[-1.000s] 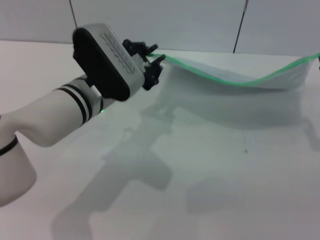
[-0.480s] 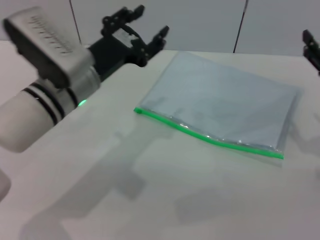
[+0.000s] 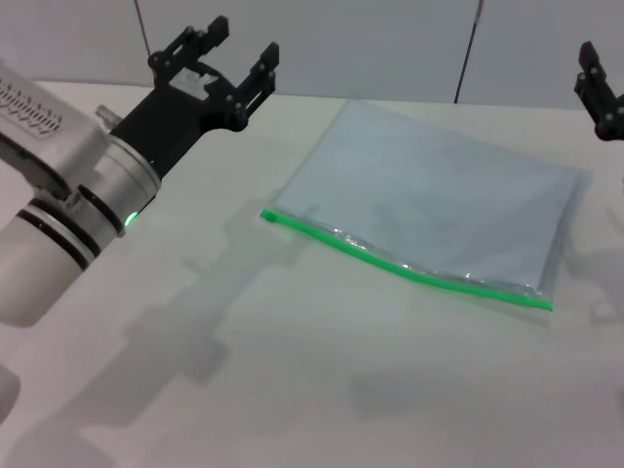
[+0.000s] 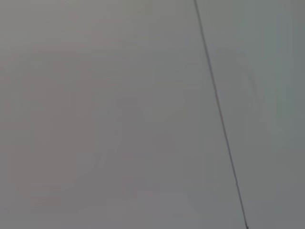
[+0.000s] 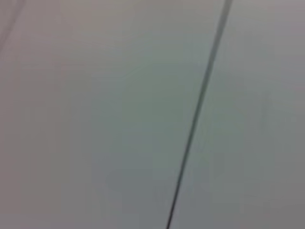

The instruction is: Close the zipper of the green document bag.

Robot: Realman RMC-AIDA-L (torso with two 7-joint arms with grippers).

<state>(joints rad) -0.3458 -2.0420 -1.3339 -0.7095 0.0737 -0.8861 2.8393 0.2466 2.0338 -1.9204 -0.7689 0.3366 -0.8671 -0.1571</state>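
Observation:
The green document bag [image 3: 439, 210] lies flat on the white table [image 3: 292, 370], right of centre in the head view. Its zipper [image 3: 400, 265] runs as a bright green strip along the near long edge. I cannot make out the slider. My left gripper [image 3: 239, 49] hangs open above the table's far left, well clear of the bag's left corner, with nothing between its fingers. My right gripper [image 3: 597, 90] shows only partly at the right edge, above the bag's far right corner and apart from it. Both wrist views show neither bag nor fingers.
A grey panelled wall [image 3: 390, 49] with dark vertical seams stands behind the table. The wrist views show only that wall [image 4: 95, 114] and a seam [image 5: 195, 114]. Arm shadows fall on the table in front of the bag.
A second ago the bag hung lifted by its green edge, with the left gripper at its left end. It has since dropped flat, and the left gripper has opened, risen and drawn back left.

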